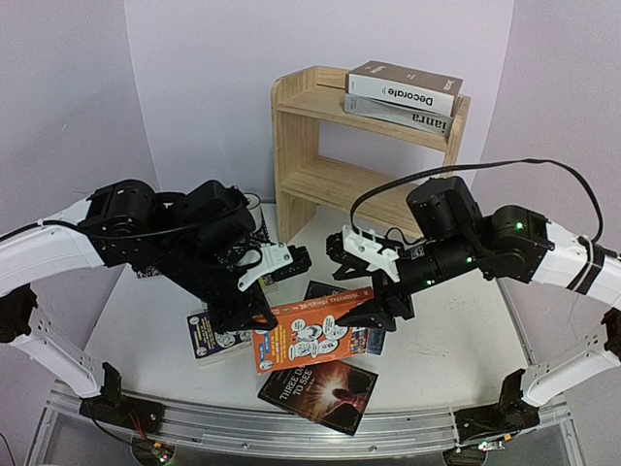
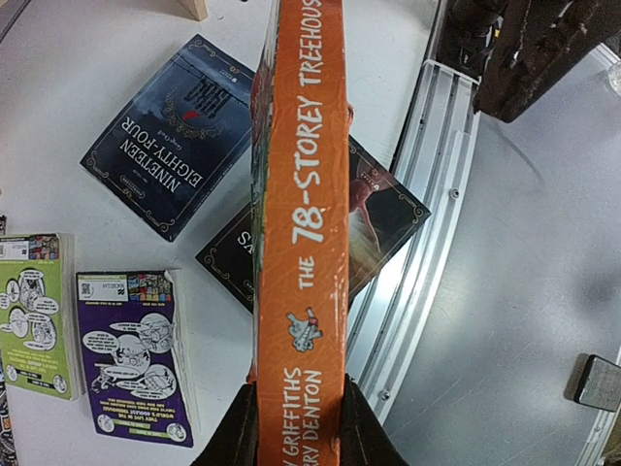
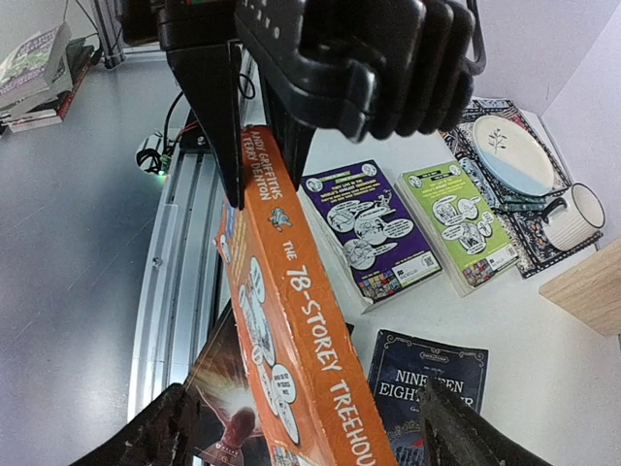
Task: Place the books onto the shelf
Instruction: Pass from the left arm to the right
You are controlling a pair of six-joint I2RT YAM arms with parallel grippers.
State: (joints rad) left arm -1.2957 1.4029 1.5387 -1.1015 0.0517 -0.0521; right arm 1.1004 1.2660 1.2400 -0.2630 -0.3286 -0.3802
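My left gripper (image 2: 296, 427) is shut on one end of the orange book (image 2: 301, 233), which it holds spine-up above the table. At the book's other end, my right gripper (image 3: 310, 437) is open, with one finger on each side and a gap to both covers. In the top view the orange book (image 1: 310, 335) hangs between my left gripper (image 1: 257, 316) and right gripper (image 1: 374, 316). Flat on the table lie "Nineteen Eighty-Four" (image 2: 175, 136), "Three Days to See" (image 1: 318, 393), the purple book (image 2: 136, 354) and the green book (image 2: 34, 311). "Decorate" (image 1: 403, 87) and the grey book (image 1: 398, 112) lie on top of the shelf (image 1: 320, 184).
A plate (image 3: 509, 150) on a patterned placemat and a mug (image 3: 582, 214) stand at the table's left, behind my left arm. An aluminium rail (image 1: 291, 427) runs along the near edge. The shelf's two lower tiers hold nothing.
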